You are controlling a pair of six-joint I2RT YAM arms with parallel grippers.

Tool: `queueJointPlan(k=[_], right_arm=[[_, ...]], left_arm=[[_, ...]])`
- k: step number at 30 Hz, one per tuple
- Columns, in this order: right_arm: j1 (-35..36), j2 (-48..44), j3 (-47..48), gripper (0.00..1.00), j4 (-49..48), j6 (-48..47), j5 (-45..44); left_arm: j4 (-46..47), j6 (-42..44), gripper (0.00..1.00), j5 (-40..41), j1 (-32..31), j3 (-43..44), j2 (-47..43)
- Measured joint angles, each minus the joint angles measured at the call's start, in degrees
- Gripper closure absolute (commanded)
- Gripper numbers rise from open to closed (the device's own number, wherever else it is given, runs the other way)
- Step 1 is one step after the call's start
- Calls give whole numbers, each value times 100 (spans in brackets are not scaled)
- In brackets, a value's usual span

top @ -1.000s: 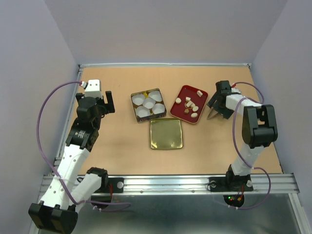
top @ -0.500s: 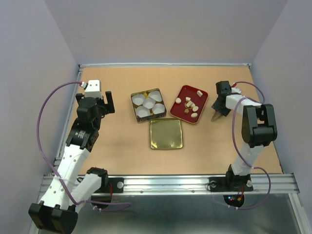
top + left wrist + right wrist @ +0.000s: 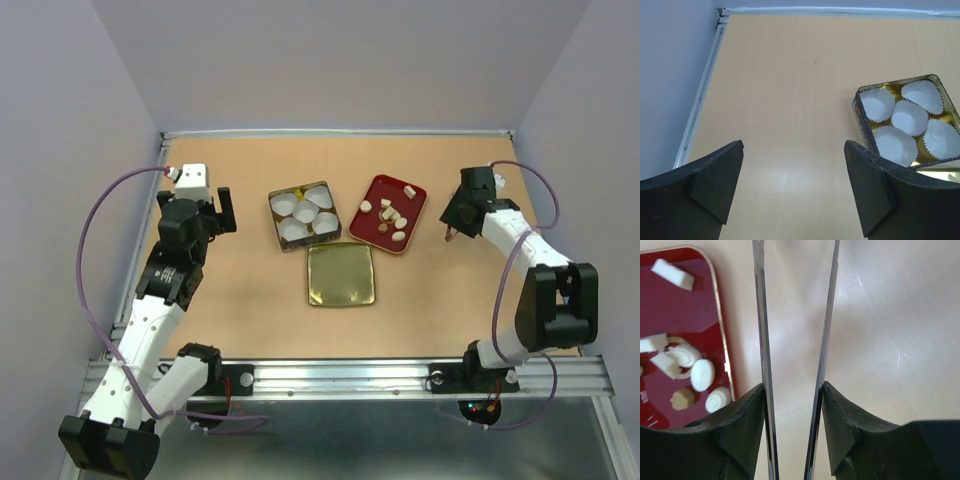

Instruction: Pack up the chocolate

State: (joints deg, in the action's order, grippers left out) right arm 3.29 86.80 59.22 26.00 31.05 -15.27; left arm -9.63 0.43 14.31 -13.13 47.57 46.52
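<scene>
Chocolate lumps (image 3: 390,215) are scattered on the red tray (image 3: 385,190); metal tweezers (image 3: 762,340) are clamped by the right gripper (image 3: 792,390) to its right, the left gripper (image 3: 793,145) spread wide.

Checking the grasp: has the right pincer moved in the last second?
Yes. The right pincer, shut on tongs, shifted right in the top view, away from the red tray.

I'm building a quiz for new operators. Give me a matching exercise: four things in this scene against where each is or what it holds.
1. red tray
2. square tin
3. gold lid
4. metal tongs

A. holds white paper cups
B. pinched in the right gripper
C. holds the chocolate
D. lies flat, nearest the arm bases

Pairs: 1-C, 2-A, 3-D, 4-B
</scene>
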Motion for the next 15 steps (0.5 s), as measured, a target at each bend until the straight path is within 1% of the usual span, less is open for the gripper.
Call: queueJointPlan(k=[9,15], right_arm=[[0,-787,-15,50,516,-247,522],[0,-1180,-13,51,857,-417,678]], left_arm=[[20,0,7,-186,0,2,181],[20,-7,7,-256,0,2,186]])
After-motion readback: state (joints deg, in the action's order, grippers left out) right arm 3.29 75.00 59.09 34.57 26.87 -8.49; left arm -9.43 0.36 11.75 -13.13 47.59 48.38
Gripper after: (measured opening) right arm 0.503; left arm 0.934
